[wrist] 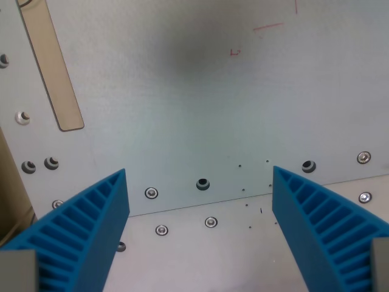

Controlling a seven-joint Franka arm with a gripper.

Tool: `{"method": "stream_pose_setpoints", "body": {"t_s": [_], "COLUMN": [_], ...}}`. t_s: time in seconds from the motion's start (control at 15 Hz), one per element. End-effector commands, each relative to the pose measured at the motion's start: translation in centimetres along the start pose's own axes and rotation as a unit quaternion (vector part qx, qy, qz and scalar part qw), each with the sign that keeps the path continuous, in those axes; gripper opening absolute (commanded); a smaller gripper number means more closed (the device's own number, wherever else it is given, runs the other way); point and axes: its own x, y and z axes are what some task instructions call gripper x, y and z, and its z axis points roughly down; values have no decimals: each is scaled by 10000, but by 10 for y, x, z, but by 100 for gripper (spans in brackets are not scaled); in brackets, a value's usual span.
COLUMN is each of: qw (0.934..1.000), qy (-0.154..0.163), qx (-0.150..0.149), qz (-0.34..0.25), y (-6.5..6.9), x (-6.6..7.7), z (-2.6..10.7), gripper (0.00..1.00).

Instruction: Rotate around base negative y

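We're looking down at the grey metal surface (194, 121) with the pincer (200, 201) spread wide, blue ribbed fingers (91, 225) apart and gripping nothing. No object to grab here, we reckon the task's thing is the arm itself, mid-rotation about its base. Next move just needs a steady swing, clear of the tan strip (51, 67).

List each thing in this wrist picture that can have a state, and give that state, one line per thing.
gripper: open, blue ribbed fingers wide apart, nothing between them.
tan strip: lying flat on the metal plate, tilted, at the wrist view's upper left.
metal plate: bare in the middle, with screws and holes along its lower edge.
red marks: faint lines drawn on the plate, upper right.
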Motion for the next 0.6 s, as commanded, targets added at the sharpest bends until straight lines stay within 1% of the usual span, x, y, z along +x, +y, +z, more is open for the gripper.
{"method": "stream_pose_setpoints", "body": {"t_s": [0.07, 0.6], "qw": [10000, 9985], "qy": [89, 550], "qx": [13, 79], "qz": [1, 3], "y": [0, 0], "x": [0, 0], "z": [-3, -3], "gripper": [100, 100]}}
